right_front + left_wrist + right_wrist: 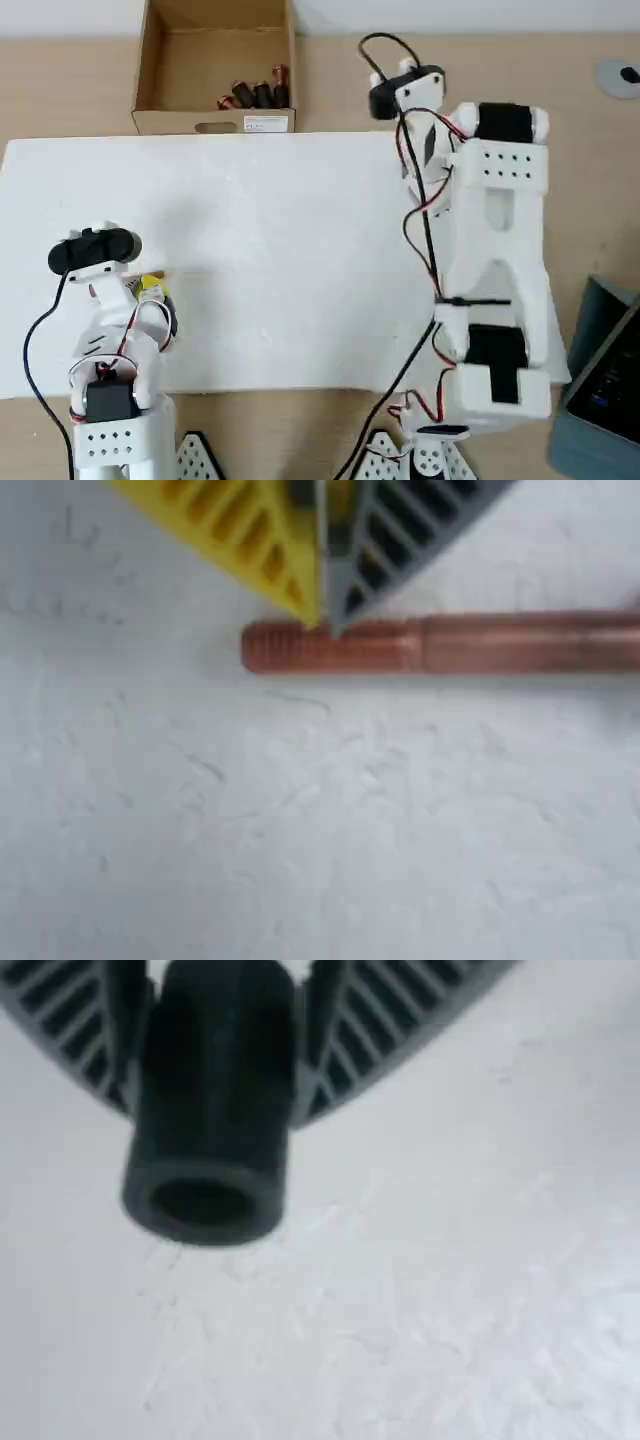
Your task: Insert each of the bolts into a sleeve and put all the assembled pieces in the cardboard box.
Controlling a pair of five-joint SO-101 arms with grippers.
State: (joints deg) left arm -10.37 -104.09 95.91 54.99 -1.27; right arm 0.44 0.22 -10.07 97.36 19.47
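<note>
- bolt: the long axis lies level with the white mat and crosswise to the fingers of the left gripper. the threaded end reaches past the fingertips. the smooth shank runs the other way, out to the picture edge.
- bolt appearance: copper-coloured and round. a short threaded section steps into a slightly thicker plain shank. a thin shadow lies on the mat beside it.
- left gripper: one yellow and one grey finger, drawn together to a point and empty, just over the bolt's thread.
- left arm: located over the near left part of the mat.
- sleeve: the long axis runs along the fingers of the right gripper. the open bore end sticks out beyond the fingertips, above the mat.
- sleeve appearance: black, cylindrical and thick-walled, with a round dark bore.
- right gripper: grey ribbed fingers clamped on both sides of the sleeve.
- right arm: stretched along the right edge of the mat.
- cardboard box: stands on the table just beyond the far edge of the mat. it holds assembled pieces, black sleeves with copper ends, near its front wall.
</note>
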